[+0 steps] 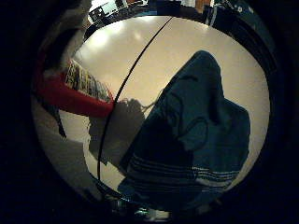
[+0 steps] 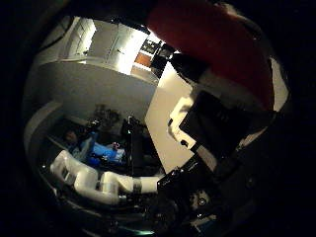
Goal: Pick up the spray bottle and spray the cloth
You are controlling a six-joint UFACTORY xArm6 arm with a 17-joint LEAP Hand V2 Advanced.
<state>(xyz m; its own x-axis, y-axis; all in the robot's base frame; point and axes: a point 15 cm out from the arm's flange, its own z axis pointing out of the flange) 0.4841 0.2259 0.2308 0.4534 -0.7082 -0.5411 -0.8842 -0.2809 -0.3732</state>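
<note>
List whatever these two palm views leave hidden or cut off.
- Spray bottle: the little finger side view shows only part of its red body with a label, the rest cut off at the view's edge; its nozzle cannot be seen.
- Cloth: its near end runs into the dark rim of the same view.
- Hand: the thumb side view shows black and white parts against the red bottle, but the grip itself is unclear.

The hand (image 2: 207, 123) is built of boxy black blocks joined by white brackets with small screw holes, and beside it the arm (image 2: 98, 180) is a run of rounded white segments broken by a grey band.
</note>
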